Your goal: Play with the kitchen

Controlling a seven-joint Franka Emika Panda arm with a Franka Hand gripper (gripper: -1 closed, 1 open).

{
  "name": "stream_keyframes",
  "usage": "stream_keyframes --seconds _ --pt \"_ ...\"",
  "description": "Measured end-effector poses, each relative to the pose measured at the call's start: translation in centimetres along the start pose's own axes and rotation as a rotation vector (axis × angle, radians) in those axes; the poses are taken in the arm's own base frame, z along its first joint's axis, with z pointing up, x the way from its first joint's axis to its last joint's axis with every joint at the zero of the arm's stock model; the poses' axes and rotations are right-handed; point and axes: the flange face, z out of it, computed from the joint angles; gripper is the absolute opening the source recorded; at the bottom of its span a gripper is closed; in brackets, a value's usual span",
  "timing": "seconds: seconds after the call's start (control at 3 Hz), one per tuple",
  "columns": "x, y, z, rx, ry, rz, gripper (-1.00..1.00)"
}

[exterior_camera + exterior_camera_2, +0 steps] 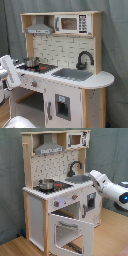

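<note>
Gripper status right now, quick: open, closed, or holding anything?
Gripper: open. The arm reaches toward the kitchen near the sink; nothing visibly held.

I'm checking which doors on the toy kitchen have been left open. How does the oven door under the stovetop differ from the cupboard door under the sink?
The oven door hangs open, swung sideways and outward, in the second exterior view; the cupboard door under the sink sits shut and upright. The oven door has a wide window across most of its panel; the cupboard door has a small dark rectangular panel. Both are white panels on the same kitchen.
</note>
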Motion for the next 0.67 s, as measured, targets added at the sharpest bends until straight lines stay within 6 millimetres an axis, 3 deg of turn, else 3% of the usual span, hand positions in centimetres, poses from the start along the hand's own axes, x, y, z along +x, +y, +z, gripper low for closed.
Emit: stream_keyframes --seconds 0.67 --pt "-0.4 4.2 0.3 -0.015 -0.028 -0.105 1.00"
